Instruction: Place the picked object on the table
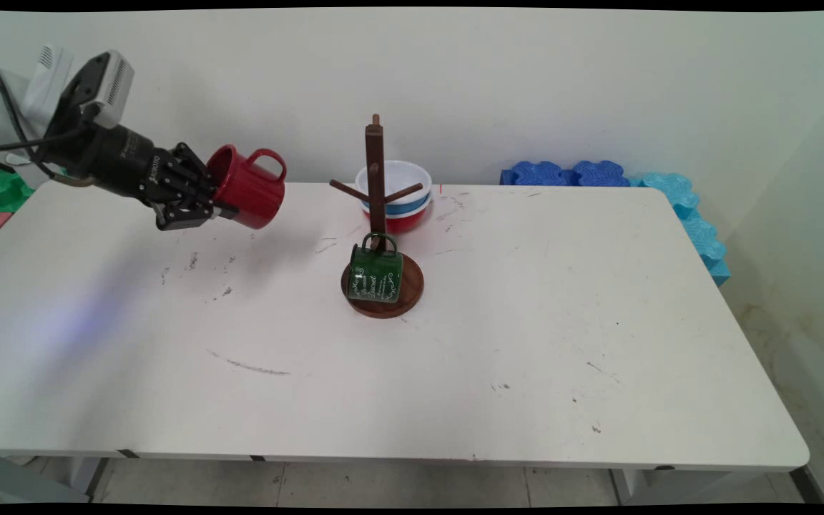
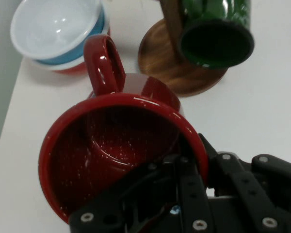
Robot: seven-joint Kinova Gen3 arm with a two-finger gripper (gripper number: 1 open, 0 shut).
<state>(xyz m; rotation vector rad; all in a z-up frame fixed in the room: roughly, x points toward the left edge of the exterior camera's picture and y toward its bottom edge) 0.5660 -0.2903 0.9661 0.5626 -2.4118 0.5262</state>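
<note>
The gripper (image 1: pixel 204 204) is clamped on the rim of a red mug (image 1: pixel 247 186), holding it tilted above the counter (image 1: pixel 526 343), well left of the mug stand (image 1: pixel 376 214), where a green mug (image 1: pixel 375 274) hangs.

White rectangular table (image 1: pixel 526 343), top w/ grey scuff marks. On it: round dark wooden base of mug tree (image 1: pixel 412 290) near centre; stack of bowls, white on blue on red (image 1: pixel 401 197), just behind it by far edge.
</note>
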